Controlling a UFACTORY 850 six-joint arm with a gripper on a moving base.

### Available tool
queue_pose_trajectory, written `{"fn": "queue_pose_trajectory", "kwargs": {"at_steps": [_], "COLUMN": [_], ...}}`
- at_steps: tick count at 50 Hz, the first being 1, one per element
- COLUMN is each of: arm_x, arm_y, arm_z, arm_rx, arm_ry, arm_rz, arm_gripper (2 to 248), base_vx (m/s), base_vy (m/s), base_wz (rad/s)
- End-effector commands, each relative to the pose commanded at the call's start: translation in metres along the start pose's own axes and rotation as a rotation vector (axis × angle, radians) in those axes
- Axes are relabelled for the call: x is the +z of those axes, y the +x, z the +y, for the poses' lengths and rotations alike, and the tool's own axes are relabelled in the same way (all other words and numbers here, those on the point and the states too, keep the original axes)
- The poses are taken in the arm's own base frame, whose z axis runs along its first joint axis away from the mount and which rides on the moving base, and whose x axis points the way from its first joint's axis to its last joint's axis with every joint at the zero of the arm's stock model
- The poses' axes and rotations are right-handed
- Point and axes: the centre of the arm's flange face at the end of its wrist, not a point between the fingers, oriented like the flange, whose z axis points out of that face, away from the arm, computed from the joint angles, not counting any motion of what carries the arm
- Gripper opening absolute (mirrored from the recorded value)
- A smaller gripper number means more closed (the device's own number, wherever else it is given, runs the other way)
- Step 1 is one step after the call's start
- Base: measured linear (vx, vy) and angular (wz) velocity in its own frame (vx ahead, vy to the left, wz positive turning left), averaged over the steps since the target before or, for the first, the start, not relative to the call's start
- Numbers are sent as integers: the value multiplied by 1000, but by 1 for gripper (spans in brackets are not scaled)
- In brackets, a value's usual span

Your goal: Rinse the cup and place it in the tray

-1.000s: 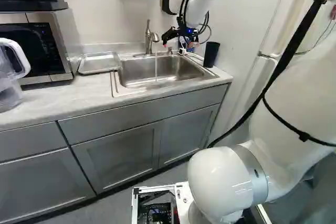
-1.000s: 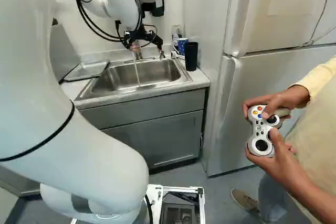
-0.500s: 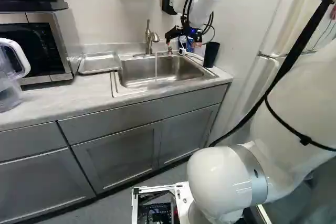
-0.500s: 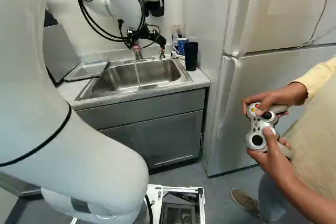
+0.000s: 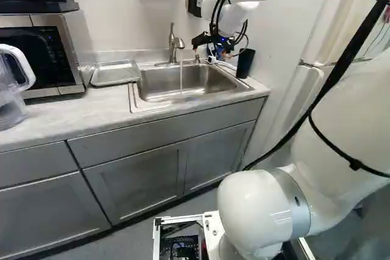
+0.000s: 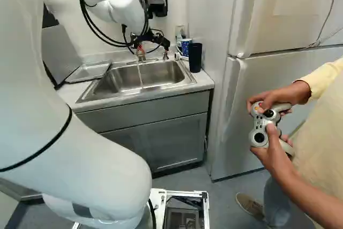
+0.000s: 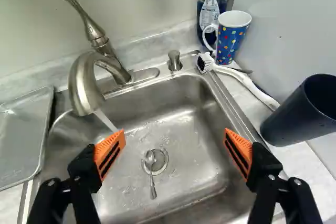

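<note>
Over the sink hangs my gripper (image 6: pixel 153 44), shown again in the wrist view as the gripper (image 7: pixel 175 142), fingers wide apart with nothing between them. Past its fingers, in the back corner by the wall, a blue dotted mug (image 7: pixel 229 39) stands upright, handle toward the faucet. A dark cup (image 7: pixel 303 113) stands on the counter beside the sink, outside the fingers. Water runs from the faucet (image 7: pixel 86 85) into the sink (image 7: pixel 184 85). The metal tray (image 5: pixel 114 73) lies on the counter on the sink's other side.
Behind the mug is a blue soap bottle (image 7: pixel 211 11). A white brush (image 7: pixel 244 81) lies along the sink's edge, and a spoon (image 7: pixel 151 167) rests over the drain. A microwave (image 5: pixel 46 53) and a clear pitcher (image 5: pixel 12 89) stand beyond the tray.
In both base views my gripper has shifted slightly right, away from the faucet and toward the mug's corner, its fingers still apart. The base has not moved.
</note>
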Motion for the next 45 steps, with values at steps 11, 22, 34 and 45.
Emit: {"fn": "queue_pose_trajectory", "kwargs": {"at_steps": [11, 22, 34, 45], "arm_x": [-2, -5, -5, -2], "arm_y": [-12, -23, -32, -38], "arm_z": [8, 20, 35, 49], "arm_rx": [24, 57, 116, 189], "arm_ry": [-11, -32, -60, -90], "arm_rz": [43, 86, 130, 171], "arm_gripper": [247, 247, 247, 247], "base_vx": [0, 0, 0, 0], "base_vy": [0, 0, 0, 0], "base_wz": [0, 0, 0, 0]}}
